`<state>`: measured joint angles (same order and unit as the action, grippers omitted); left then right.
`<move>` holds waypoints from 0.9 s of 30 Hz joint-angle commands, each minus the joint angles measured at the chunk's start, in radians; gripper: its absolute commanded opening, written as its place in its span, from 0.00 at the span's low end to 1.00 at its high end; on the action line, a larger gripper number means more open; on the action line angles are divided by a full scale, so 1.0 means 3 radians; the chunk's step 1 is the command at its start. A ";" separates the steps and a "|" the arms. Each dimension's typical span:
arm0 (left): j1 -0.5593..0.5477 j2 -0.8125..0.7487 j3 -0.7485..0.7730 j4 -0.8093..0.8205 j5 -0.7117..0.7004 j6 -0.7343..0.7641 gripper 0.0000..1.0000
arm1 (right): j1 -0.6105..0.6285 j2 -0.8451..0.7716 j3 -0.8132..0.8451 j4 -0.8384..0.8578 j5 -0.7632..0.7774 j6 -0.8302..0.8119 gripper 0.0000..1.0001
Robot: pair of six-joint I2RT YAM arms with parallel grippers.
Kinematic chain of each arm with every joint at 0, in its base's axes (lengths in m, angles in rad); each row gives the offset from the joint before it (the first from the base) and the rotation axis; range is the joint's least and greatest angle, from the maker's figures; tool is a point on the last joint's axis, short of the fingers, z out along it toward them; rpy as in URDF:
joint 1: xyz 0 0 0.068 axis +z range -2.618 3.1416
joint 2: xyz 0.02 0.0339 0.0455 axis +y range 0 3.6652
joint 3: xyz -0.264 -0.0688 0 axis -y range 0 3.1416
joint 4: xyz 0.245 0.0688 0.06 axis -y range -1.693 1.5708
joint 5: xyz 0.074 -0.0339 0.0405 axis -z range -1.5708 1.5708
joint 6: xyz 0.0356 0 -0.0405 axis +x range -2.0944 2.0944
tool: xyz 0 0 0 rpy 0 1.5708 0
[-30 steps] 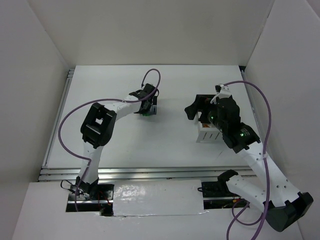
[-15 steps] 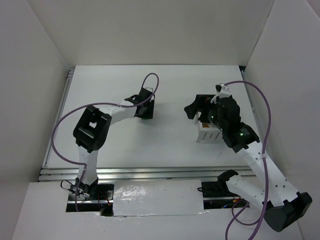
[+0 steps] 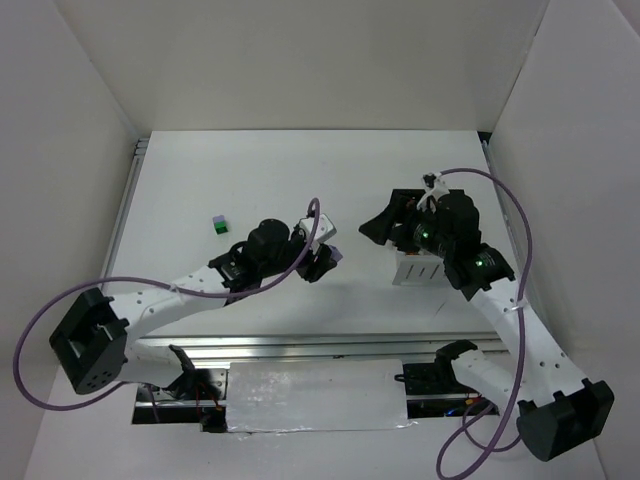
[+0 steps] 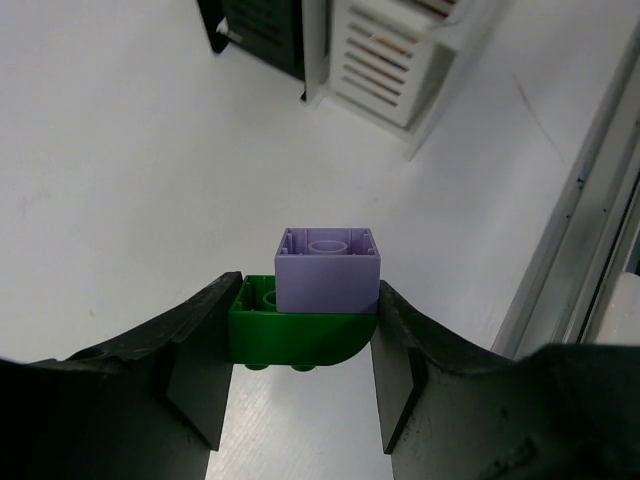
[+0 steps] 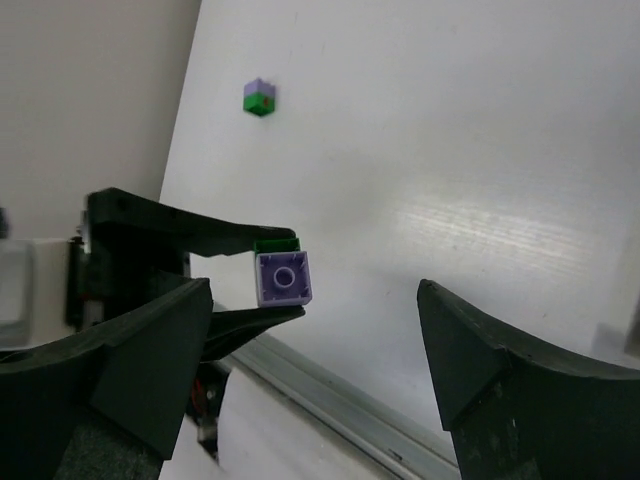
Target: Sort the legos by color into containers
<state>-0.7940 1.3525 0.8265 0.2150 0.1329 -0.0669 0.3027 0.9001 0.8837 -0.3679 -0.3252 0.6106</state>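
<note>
A lavender brick stacked on a green lego [image 4: 300, 325] is held above the table, with my left gripper [image 4: 305, 300] shut on it. From above, this stack [image 3: 335, 255] and the left gripper [image 3: 325, 262] hang near the table's middle. The held stack [image 5: 283, 277] also shows in the right wrist view. My right gripper [image 5: 310, 330] is open and empty and faces that stack; from above it [image 3: 383, 225] is just left of the containers. The white bin [image 3: 415, 268] shows its slotted front [image 4: 395, 50]. The black bin [image 4: 265, 30] stands beside it. Another lavender-on-green lego [image 3: 218, 224] lies on the table at the left.
The loose stack [image 5: 260, 97] sits far from both grippers. A metal rail [image 3: 300, 345] runs along the table's near edge. White walls close in the table on three sides. My right arm covers most of the bins from above.
My left arm has swung from the far middle of the table toward the near right, carrying the lavender-on-green stack. That uncovered the loose stack at the left. The right gripper shifted slightly left.
</note>
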 commanded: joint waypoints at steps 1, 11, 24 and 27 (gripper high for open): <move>-0.0135 -0.0223 -0.0019 0.0199 0.0012 0.0422 0.00 | 0.0299 -0.0004 0.0020 -0.0056 -0.0109 0.0031 0.90; -0.0431 -0.0561 0.0170 -0.0113 -0.0008 0.0663 0.00 | 0.0826 -0.0040 -0.0174 0.0045 -0.0159 0.0174 0.88; -0.0539 -0.0546 0.0211 -0.0134 -0.0157 0.0704 0.00 | 0.1113 0.0144 -0.0179 0.0133 -0.0057 0.0179 0.00; -0.0539 -0.0561 0.0206 -0.0190 -0.0198 0.0699 0.00 | 0.1113 -0.0013 -0.0174 0.0101 0.0214 0.0102 0.00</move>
<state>-0.9501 1.2079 0.8547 0.1246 0.1001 0.1257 0.6300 0.9424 0.8280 -0.3519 -0.3431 0.6720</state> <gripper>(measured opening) 0.617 0.436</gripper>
